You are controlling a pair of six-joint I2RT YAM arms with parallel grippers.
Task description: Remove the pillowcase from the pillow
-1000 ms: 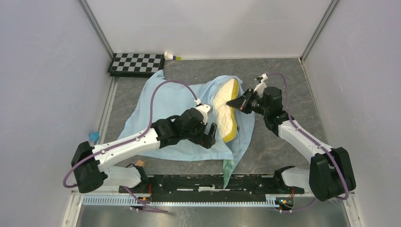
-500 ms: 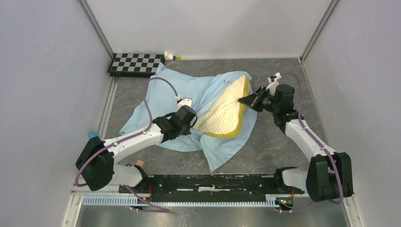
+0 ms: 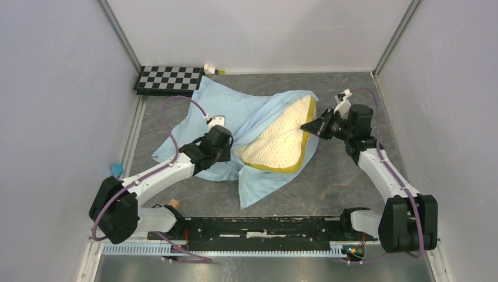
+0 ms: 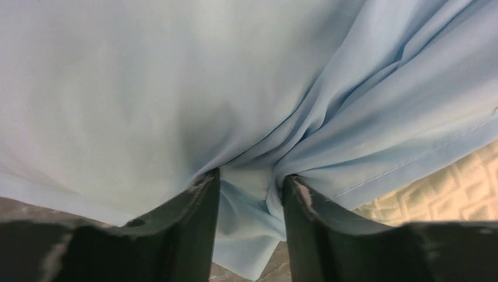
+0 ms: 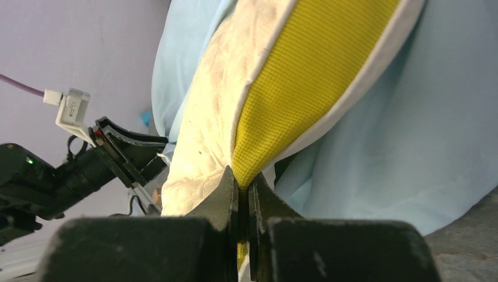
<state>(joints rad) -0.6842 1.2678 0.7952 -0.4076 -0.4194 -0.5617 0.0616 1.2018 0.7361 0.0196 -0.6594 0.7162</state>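
Note:
The cream pillow (image 3: 279,138) lies mid-table, its dimpled top mostly bare, with the yellow side band along its near edge. The light-blue pillowcase (image 3: 223,108) is spread out to its left and under it, still wrapping the pillow's far and left edges. My left gripper (image 3: 229,154) is half open around a bunch of the pillowcase (image 4: 176,88) just left of the pillow (image 4: 464,188); taut folds fan out from the left gripper (image 4: 249,182). My right gripper (image 3: 309,126) is shut on the pillow's right edge, pinching the yellow band (image 5: 311,64) at the right gripper (image 5: 242,182).
A checkerboard (image 3: 170,79) and a small white-green item (image 3: 211,70) sit at the back left. A small blue object (image 3: 116,170) lies by the left wall. Walls close in three sides. A black rail (image 3: 258,226) runs along the front.
My left gripper has pulled the pillowcase leftwards and back, baring more of the pillow. The right gripper has moved right with the pillow's edge, and the pillow has tipped from on edge to nearly flat.

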